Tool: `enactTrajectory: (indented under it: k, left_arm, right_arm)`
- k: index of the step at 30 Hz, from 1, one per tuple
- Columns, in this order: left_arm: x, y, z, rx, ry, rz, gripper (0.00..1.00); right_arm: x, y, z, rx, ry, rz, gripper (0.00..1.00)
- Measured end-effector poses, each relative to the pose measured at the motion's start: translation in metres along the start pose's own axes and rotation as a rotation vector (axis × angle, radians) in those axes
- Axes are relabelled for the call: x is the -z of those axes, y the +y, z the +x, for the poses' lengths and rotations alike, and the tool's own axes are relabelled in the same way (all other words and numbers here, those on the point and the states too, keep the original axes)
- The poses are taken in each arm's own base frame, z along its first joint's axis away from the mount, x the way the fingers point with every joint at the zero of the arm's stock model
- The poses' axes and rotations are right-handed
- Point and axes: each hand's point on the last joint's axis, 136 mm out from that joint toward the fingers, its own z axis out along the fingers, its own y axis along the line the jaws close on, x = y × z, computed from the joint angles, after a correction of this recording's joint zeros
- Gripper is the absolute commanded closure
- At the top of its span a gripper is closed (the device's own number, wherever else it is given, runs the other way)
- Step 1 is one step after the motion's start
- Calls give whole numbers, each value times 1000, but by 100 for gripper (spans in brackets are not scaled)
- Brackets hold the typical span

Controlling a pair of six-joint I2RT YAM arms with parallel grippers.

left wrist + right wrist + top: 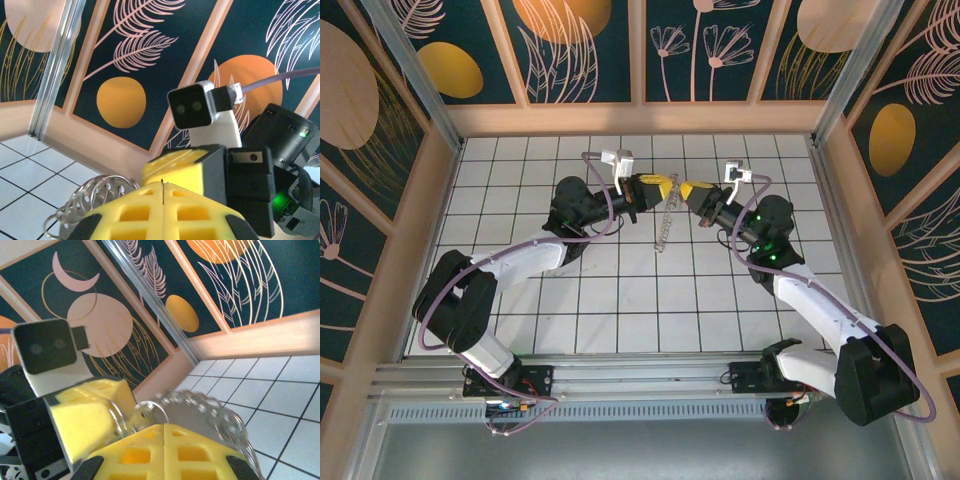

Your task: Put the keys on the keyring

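The left gripper (653, 187) and the right gripper (693, 192) meet tip to tip above the far half of the tiled table (620, 300). Both pairs of fingers are clenched fully. The keyring (665, 225) hangs from the meeting point as a slack silvery strand, apparently clear of the tiles. In the left wrist view its perforated links (92, 197) bunch just beside the closed yellow fingers. In the right wrist view they drape against the fingers (205, 412). Which grip carries the load cannot be told, nor whether a key is pinched inside either.

Handling notes, by judgement:
- The keyring looks light and wholly limp, so it will sag and swing with any motion.
- Its polished metal is likely slippery against the fingers.
- Take hold across a single link near the top, clamping flat faces rather than frilled edges.
- Move slowly and let the swing settle.
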Motion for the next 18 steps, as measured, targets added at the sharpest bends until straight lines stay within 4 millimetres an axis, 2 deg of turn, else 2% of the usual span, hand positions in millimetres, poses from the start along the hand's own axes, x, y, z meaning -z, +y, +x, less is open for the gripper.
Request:
enactTrajectory:
  k: [10, 18]
  left_arm:
    - [0, -1, -1, -5, -5, 3, 100]
    - [0, -1, -1, -5, -5, 4, 100]
  right_arm:
    - [1, -1, 2, -17, 9, 1, 100]
    - [11, 19, -12, 0, -40, -42, 100]
